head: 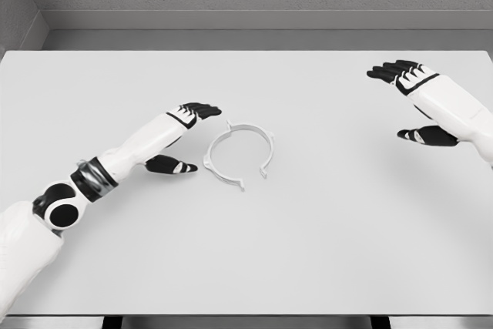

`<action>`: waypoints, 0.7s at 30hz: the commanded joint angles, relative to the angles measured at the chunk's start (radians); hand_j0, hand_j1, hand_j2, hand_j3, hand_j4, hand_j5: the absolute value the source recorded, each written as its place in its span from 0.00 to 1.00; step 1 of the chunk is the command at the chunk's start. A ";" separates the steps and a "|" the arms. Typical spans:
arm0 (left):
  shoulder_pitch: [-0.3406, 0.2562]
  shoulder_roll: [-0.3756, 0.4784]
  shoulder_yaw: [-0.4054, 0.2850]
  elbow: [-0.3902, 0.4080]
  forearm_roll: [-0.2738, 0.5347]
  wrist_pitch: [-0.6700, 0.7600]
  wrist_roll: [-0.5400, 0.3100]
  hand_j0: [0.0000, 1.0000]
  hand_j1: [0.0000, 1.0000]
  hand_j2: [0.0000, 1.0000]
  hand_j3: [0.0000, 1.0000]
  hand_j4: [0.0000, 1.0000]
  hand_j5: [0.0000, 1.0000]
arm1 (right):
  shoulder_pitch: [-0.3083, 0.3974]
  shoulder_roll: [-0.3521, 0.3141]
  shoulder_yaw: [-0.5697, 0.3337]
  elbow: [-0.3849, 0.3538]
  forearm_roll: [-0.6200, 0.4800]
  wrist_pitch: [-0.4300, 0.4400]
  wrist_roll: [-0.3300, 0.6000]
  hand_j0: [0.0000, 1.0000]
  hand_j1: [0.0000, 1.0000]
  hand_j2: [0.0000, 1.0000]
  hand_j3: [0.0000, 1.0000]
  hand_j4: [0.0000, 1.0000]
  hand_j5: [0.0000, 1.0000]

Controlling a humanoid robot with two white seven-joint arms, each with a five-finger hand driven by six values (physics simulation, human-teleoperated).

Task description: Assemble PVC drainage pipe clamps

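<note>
1. Seen from my head camera, one white pipe clamp (239, 155) lies flat on the white table (323, 229), a little left of centre. It is a ring of two curved halves with small tabs sticking out at the upper left and at the lower right.

2. My left hand (182, 138) sits just beside the clamp's left edge, fingers extended and thumb spread below, holding nothing. I cannot tell whether the fingertips touch the ring; they look slightly apart from it.

3. My right hand (416, 102) hangs well away at the table's right side, likewise spread and empty.

4. Progress, as I judge it: the two halves appear to meet at the upper left, while a gap shows at the lower right, near the tab. Whether the ring counts as closed, I cannot say. Neither hand has a grip on it, so the joining work looks unfinished.

5. Count: one clamp ring, two hands, one table. No pipe, screw or other part is visible anywhere on the surface.
</note>
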 commanded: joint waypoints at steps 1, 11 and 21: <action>0.000 -0.014 0.000 0.017 0.005 0.000 -0.001 1.00 1.00 1.00 1.00 1.00 1.00 | 0.000 0.000 0.000 0.000 -0.007 0.003 -0.001 1.00 1.00 1.00 1.00 1.00 1.00; 0.001 -0.024 0.000 0.021 0.005 0.000 -0.001 1.00 1.00 1.00 1.00 1.00 1.00 | -0.002 0.000 0.000 0.000 -0.007 0.003 -0.001 1.00 1.00 1.00 1.00 1.00 1.00; 0.028 -0.036 -0.017 -0.020 0.003 0.000 -0.002 1.00 1.00 1.00 1.00 1.00 1.00 | -0.002 0.000 0.000 0.000 -0.006 0.003 -0.001 1.00 1.00 1.00 1.00 1.00 1.00</action>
